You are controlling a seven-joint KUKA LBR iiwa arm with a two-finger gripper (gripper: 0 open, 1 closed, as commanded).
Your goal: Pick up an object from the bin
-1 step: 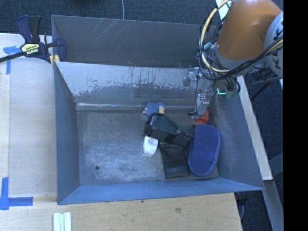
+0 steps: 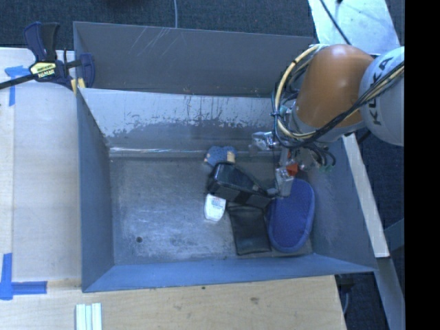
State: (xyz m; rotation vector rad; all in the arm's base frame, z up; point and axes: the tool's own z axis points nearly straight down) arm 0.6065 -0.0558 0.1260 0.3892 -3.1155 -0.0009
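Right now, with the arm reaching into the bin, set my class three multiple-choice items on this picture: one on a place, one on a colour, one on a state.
1. The loose things in the bin lie:
A. along the left wall
B. bunched on the right half of the floor
C. on the rim

2. The oval padded thing is:
A. red
B. yellow
C. blue

3. The gripper is:
A. down inside the bin, at the far end of the oval padded thing
B. raised outside the bin
C. resting on the left wall

Answers:
1 B: the flat black pouch, the small white thing and the oval padded thing cluster on the right.
2 C: its surface is plainly blue.
3 A: it hangs below the rim, close to that thing's far end.
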